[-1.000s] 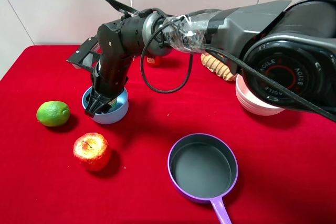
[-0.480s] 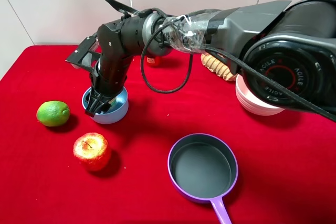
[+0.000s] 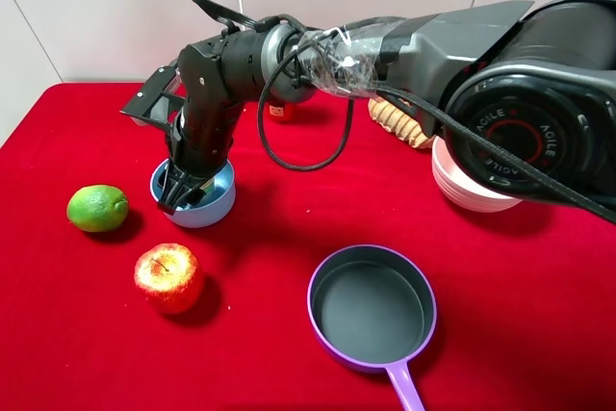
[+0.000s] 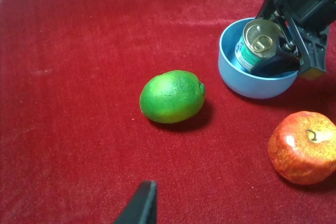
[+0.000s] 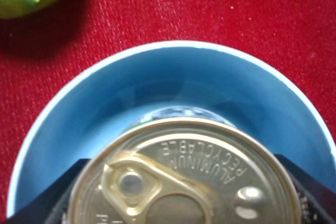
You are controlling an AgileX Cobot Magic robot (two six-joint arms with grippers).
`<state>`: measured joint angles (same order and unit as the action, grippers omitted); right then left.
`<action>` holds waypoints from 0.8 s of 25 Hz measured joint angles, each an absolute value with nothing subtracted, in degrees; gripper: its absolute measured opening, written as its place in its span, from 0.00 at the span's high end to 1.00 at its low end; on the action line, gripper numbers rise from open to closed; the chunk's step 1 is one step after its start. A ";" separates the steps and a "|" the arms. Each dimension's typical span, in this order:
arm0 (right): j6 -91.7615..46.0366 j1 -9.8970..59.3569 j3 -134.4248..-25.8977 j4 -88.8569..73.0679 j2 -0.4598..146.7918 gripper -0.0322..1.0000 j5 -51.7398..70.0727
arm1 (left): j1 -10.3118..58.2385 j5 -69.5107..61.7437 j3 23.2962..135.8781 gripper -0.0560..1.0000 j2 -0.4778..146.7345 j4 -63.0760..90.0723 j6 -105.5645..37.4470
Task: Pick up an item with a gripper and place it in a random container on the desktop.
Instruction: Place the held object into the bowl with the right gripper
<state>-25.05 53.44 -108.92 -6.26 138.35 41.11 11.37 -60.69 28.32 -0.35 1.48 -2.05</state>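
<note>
Nearly done: your right gripper (image 3: 176, 195) is clamped on the tin can (image 4: 255, 43), already inside the blue bowl (image 3: 212, 211) at centre-left; only release and withdrawal remain.

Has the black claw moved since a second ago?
No. The right gripper still sits in the blue bowl with the can, no nearer the lime.

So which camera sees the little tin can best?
Left wrist: the tin can shows lid and label, tilted inside the blue bowl. Right wrist shows only its top. Exterior high mostly hides it behind the right gripper.
</note>
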 joint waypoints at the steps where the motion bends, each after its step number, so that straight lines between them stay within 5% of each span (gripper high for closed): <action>1: -25.05 53.44 -108.92 -6.19 138.35 0.50 41.11 | 11.37 -60.69 28.32 0.01 -0.35 1.48 -2.05; 14: -25.05 53.44 -108.92 -5.97 138.35 0.50 41.26 | 11.37 -60.69 28.32 0.01 -0.35 1.48 -2.05; 20: -25.05 53.44 -109.03 -5.98 138.29 0.40 41.20 | 11.37 -60.69 28.32 0.01 -0.35 1.48 -2.05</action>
<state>-25.05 53.44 -109.03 -5.98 138.29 41.20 11.37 -60.69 28.32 -0.35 1.48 -2.05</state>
